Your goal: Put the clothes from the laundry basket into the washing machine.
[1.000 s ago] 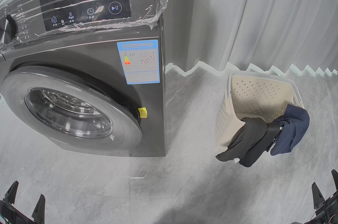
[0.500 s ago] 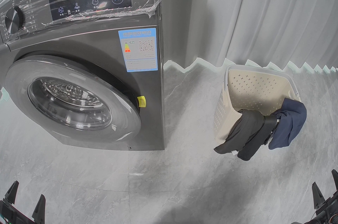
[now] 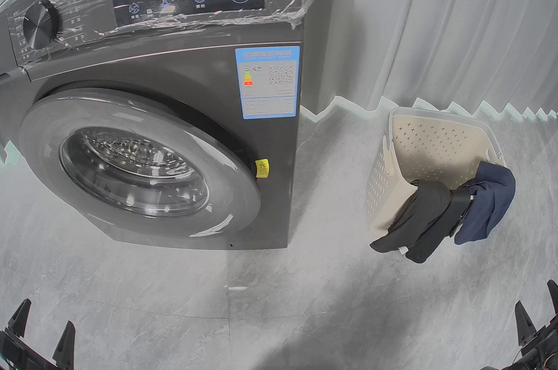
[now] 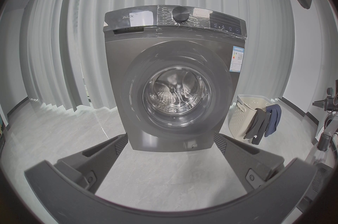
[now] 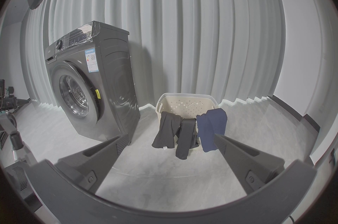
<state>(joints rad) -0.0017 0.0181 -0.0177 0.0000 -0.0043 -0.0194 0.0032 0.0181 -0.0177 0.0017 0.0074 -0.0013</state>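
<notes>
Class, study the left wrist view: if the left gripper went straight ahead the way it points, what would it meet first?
Most likely the washing machine, at its closed door, dead ahead of the open left gripper; bare floor lies between, though depth is hard to judge.

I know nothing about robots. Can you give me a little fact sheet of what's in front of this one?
Washing machine: grey front-loader, round door shut
Laundry basket: cream, on the floor beside the machine, toward the robot's right
Dark grey clothes: draped over the basket's near rim
Navy garment: draped over the rim beside them
Left hand: open, empty, facing the machine
Right hand: open, empty, facing the basket
Progress: door not yet opened
</notes>
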